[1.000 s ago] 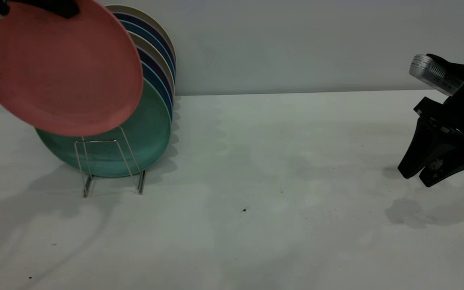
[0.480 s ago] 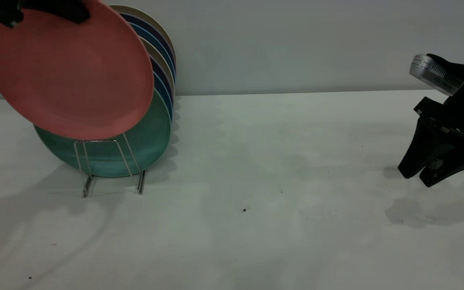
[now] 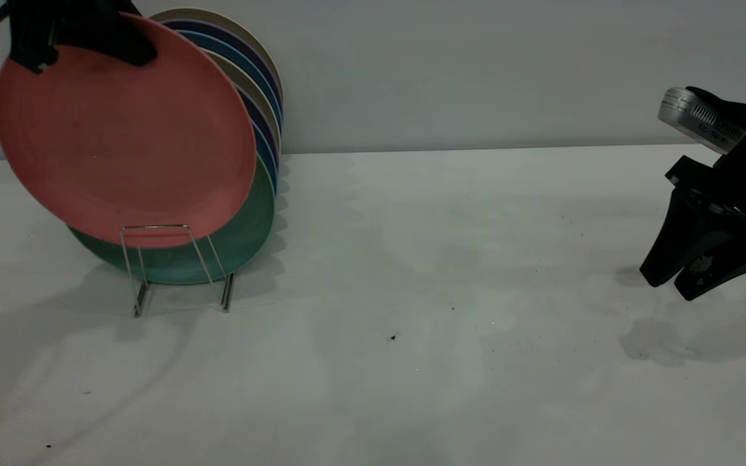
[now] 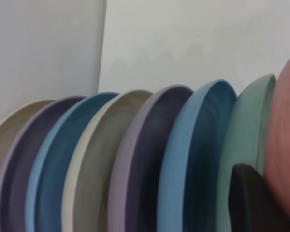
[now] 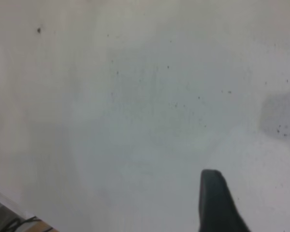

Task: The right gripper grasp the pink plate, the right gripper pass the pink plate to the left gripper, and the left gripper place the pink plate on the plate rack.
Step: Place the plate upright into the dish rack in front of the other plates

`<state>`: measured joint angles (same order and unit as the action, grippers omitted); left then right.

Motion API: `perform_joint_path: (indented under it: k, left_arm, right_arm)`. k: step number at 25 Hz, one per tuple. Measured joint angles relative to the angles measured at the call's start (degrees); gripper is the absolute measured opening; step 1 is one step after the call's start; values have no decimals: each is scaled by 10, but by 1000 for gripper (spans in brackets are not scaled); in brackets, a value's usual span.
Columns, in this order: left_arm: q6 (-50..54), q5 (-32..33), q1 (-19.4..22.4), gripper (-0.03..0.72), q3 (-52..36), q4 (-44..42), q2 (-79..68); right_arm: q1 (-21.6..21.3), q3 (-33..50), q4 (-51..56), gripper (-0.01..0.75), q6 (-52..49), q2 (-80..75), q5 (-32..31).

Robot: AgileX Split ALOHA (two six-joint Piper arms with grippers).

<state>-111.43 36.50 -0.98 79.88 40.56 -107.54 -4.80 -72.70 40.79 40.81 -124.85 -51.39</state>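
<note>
The nearest thing on the white table [image 3: 412,388] is the front wire loop of the plate rack [image 3: 172,268], at about eight o'clock in the exterior view, its two feet resting on the tabletop. Just behind that loop hangs the pink plate [image 3: 124,133], tilted with its face toward the camera and its top leaning back; its lower rim dips behind the top bar of the loop, and whether it already rests in the rack cannot be told. The left gripper [image 3: 78,35] reaches in at eleven o'clock, its fingers clamped over the plate's upper rim, one black finger lying across the pink face. In the left wrist view one finger [image 4: 253,200] shows dark beside the pink plate [image 4: 285,145].

Behind the pink plate stands a green plate [image 3: 243,226] upright in the rack, and behind that a row of blue, purple and beige plates [image 3: 253,90] leaning back toward the wall [image 3: 476,65].

The right gripper [image 3: 697,275] hangs at three o'clock, well apart from the rack, pointing down toward the table with its fingers parted and holding nothing.
</note>
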Motion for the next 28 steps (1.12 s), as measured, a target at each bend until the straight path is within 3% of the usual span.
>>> perform_joint_path:
  k: [11, 20, 28]
  left_arm:
    - [16, 3, 0, 105, 0, -30, 0]
    - [45, 8, 0, 231, 0, -56, 0]
    - [47, 57, 0, 242, 0, -61, 0]
  right_arm:
    - [0, 0, -1, 417, 0, 0, 1]
    - [0, 0, -1, 417, 0, 0, 1]
    - [0, 0, -2, 417, 0, 0, 2]
